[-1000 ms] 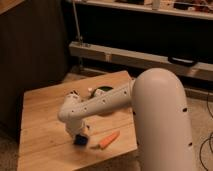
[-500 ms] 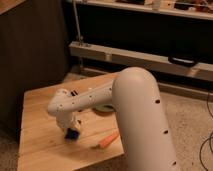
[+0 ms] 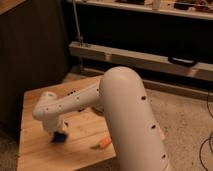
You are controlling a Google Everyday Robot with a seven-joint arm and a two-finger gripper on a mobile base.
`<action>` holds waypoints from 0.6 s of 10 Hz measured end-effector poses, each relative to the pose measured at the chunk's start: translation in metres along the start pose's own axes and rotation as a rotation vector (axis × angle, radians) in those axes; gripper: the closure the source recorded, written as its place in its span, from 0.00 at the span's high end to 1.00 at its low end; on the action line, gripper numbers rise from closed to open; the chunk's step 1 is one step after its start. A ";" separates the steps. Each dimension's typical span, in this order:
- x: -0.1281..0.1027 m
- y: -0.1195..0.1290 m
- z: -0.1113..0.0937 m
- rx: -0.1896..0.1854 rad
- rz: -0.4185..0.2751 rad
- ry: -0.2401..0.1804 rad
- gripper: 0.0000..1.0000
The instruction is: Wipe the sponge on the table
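Observation:
The small dark blue sponge [image 3: 60, 137] rests on the light wooden plank table [image 3: 37, 150], near its front left part. My gripper [image 3: 58, 131] hangs from the white arm's wrist directly over the sponge and holds it between its fingers. The arm's thick white forearm reaches in from the lower right and hides the table's right side.
An orange carrot [image 3: 104, 143] lies on the table to the right of the sponge, close to the arm. A dark cabinet stands at the left behind the table. A long metal rail runs along the back wall. Speckled floor lies to the right.
The arm has swung leftward across the table, carrying the sponge with it from beside the carrot to the front left part. The carrot has stayed put.

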 end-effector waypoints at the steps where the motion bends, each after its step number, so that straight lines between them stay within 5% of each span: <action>1: -0.007 -0.018 -0.002 0.016 -0.036 -0.001 0.04; 6: -0.064 -0.077 -0.003 0.066 -0.200 -0.030 0.04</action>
